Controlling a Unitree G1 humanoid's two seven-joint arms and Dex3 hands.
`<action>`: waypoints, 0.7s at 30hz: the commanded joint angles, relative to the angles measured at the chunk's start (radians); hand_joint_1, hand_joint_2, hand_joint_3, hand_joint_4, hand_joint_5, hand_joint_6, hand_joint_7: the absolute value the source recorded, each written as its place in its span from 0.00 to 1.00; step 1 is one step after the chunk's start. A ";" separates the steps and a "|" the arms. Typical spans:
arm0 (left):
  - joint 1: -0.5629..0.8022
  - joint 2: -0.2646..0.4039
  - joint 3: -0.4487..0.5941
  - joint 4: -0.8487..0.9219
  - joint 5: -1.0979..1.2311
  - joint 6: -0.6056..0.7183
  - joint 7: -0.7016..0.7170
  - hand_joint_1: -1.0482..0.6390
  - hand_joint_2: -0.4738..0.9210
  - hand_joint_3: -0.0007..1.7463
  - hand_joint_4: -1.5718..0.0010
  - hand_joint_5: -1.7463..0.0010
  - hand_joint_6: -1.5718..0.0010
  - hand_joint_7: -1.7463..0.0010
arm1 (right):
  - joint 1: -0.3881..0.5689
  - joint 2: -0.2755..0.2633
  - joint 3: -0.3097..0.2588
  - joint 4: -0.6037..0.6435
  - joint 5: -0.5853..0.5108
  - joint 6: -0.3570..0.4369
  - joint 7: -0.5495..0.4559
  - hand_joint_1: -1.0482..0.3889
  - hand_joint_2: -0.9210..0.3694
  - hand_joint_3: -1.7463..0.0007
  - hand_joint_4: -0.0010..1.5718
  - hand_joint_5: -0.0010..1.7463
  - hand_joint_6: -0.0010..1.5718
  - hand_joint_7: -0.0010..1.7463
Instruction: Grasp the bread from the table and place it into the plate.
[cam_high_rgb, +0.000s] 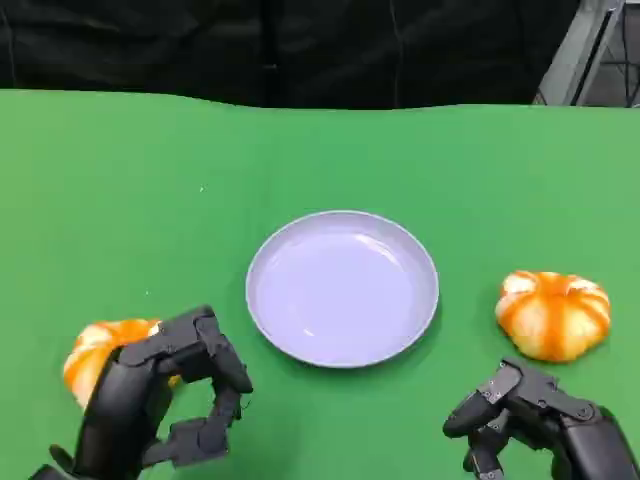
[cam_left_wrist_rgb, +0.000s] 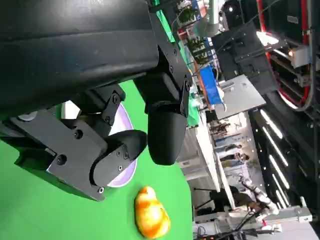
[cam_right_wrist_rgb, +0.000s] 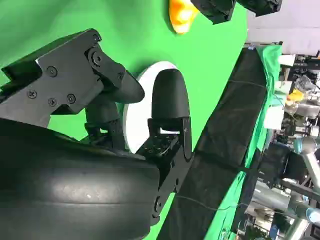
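A lilac plate (cam_high_rgb: 342, 290) sits bare in the middle of the green table. One orange-glazed bread roll (cam_high_rgb: 553, 314) lies to its right, just beyond my right hand (cam_high_rgb: 540, 418), which hovers with fingers apart and holds nothing. A second roll (cam_high_rgb: 98, 352) lies at the left, partly hidden behind my left hand (cam_high_rgb: 160, 400). That hand's fingers curve with a gap between them, beside the roll and not around it. The left wrist view looks past my left hand (cam_left_wrist_rgb: 100, 145) to the plate (cam_left_wrist_rgb: 122, 174) and the right roll (cam_left_wrist_rgb: 151, 214). In the right wrist view the plate (cam_right_wrist_rgb: 136, 112) and the left roll (cam_right_wrist_rgb: 181, 16) lie beyond my right hand (cam_right_wrist_rgb: 125, 105).
The green cloth (cam_high_rgb: 150, 200) covers the table up to a black backdrop (cam_high_rgb: 300, 50) at the far edge. Bare cloth lies between each roll and the plate. Room fittings and lights show past the table in the wrist views.
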 joint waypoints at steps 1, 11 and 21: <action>0.007 0.009 0.009 -0.009 0.021 -0.005 0.015 0.56 0.71 0.68 0.46 0.01 0.51 0.12 | -0.004 -0.007 -0.009 -0.008 0.010 0.006 0.003 0.72 0.31 0.34 0.39 0.93 0.44 0.75; 0.003 0.007 0.010 -0.008 0.025 0.002 0.018 0.57 0.69 0.70 0.45 0.02 0.50 0.12 | -0.012 -0.008 -0.012 -0.002 0.014 0.004 0.008 0.72 0.30 0.35 0.39 0.93 0.44 0.75; 0.000 0.010 0.004 0.002 -0.032 -0.003 -0.015 0.58 0.70 0.70 0.46 0.05 0.51 0.15 | -0.008 -0.008 -0.008 -0.005 0.005 0.002 0.006 0.71 0.30 0.35 0.39 0.93 0.45 0.75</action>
